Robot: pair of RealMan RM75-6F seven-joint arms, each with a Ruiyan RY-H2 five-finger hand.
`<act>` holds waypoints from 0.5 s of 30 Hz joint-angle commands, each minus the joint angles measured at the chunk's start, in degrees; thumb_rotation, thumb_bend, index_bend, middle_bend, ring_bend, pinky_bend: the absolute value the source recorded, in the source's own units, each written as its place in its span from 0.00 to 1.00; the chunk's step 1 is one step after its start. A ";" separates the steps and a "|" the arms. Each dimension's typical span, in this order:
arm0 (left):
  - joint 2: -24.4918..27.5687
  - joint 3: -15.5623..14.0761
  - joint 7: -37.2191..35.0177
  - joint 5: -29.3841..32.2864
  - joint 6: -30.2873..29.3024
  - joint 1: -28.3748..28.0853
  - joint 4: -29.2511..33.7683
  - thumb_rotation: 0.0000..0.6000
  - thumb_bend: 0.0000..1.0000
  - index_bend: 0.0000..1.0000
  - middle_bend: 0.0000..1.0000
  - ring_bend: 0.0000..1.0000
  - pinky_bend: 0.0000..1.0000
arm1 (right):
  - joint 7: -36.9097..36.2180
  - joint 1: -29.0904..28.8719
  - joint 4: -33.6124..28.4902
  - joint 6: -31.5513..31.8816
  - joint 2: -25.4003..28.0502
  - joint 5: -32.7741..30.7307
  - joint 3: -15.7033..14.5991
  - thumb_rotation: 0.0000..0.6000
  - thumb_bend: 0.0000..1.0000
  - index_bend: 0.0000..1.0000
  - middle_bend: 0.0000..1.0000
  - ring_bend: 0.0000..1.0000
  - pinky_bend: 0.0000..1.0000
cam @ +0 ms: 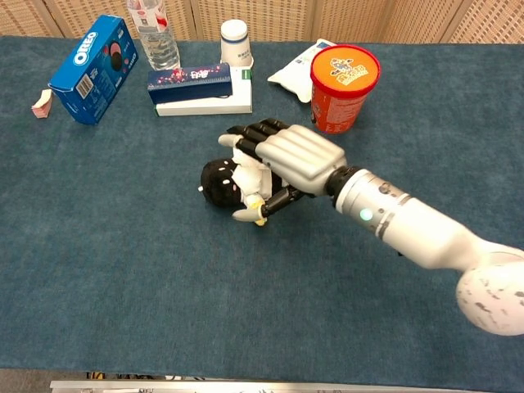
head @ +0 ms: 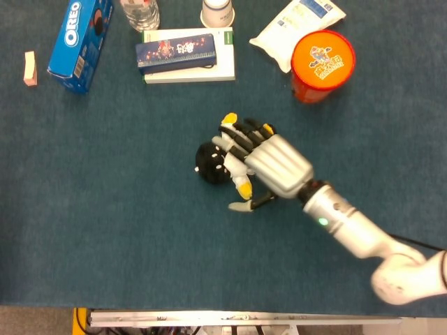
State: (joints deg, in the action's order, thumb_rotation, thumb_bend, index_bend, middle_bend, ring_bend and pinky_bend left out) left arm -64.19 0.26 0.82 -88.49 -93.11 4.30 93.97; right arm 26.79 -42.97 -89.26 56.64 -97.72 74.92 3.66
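Observation:
A small black and white plush doll [head: 208,164] [cam: 219,182] lies on the blue cloth-covered table [head: 105,209]. My right hand [head: 269,164] [cam: 286,160] reaches in from the lower right and grips the doll's right side. Its fingers [cam: 250,147] curl down over the top of the doll, and the thumb tip sits at the doll's near edge. The doll still rests on the cloth. My left hand shows in neither view.
Along the far edge stand an Oreo box [head: 80,42], a water bottle [head: 140,12], a dark blue box [head: 178,50] on a white box, a white cup [head: 218,12], a white pouch [head: 297,28] and an orange tub [head: 322,64]. A pink eraser [head: 30,68] lies far left.

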 commanded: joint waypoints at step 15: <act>0.15 0.34 1.07 -1.21 0.83 -1.42 1.09 1.00 0.25 0.00 0.00 0.00 0.02 | -9.89 17.93 -19.22 19.61 37.43 8.41 -6.65 1.00 0.00 0.00 0.00 0.00 0.00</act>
State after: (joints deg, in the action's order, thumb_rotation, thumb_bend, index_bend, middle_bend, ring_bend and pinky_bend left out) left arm -64.04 0.61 1.88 -89.69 -92.28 2.88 95.06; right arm 19.51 -28.23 -108.18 73.20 -63.10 81.48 -1.08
